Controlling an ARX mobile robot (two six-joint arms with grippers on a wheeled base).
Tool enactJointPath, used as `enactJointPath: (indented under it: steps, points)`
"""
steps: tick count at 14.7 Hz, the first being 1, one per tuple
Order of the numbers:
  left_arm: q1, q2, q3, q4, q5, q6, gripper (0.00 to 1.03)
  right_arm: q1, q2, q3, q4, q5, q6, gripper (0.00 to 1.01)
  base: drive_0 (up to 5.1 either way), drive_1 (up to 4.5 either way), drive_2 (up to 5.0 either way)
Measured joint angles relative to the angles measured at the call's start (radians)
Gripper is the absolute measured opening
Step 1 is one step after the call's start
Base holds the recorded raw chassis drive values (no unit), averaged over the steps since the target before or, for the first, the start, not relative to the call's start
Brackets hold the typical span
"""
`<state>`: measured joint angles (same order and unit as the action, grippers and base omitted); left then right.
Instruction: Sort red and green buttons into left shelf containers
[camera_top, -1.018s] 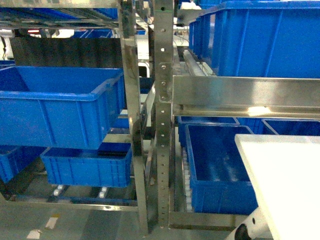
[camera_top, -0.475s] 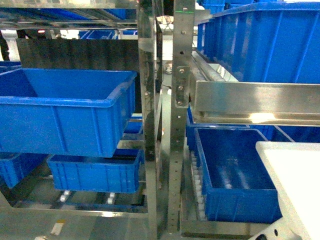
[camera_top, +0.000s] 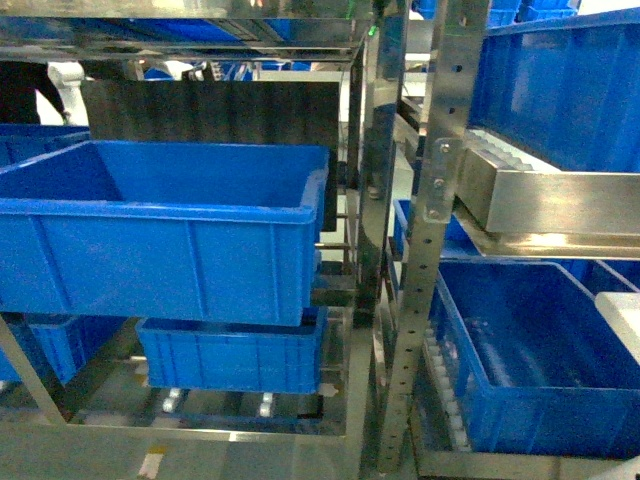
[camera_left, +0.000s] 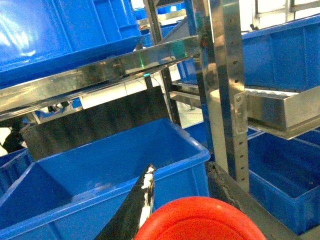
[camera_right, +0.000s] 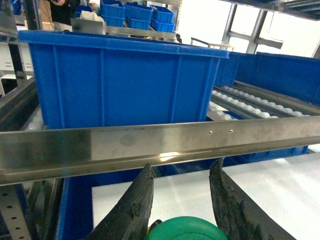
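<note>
Steel shelving fills my view; left gripper (camera_left: 180, 200) pinches the red mushroom-cap button (camera_left: 200, 220), right gripper (camera_right: 182, 200) apparently the green-capped button (camera_right: 185, 228). I'd centre over the deep blue plastic bin (camera_top: 170, 210) before releasing.

Bright overhead light — glare on the steel rail (camera_right: 150, 142); blown-out windows; soft, slightly blurred edges.

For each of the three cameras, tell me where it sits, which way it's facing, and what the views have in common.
Head: rides on the robot, looks forward and slightly down at the shelving, with the big blue bin on the left; no arm shows.
Left wrist: sits behind the left gripper, which holds the red button, and faces that same big bin.
Right wrist: sits behind the right gripper, which holds the green button, and faces a steel shelf rail.
Shared: head and left wrist both show the big bin.
</note>
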<state>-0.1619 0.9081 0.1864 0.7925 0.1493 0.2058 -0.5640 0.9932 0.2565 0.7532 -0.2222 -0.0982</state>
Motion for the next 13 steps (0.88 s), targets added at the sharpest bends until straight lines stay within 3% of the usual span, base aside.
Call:
enactJointPath:
  steps: [13]
  points:
    - [0.0,0.001,0.0,0.002,0.0,0.0,0.28,0.0,0.001,0.0,-0.005,-0.001,0.0,0.31,-4.1,4.48,-0.2]
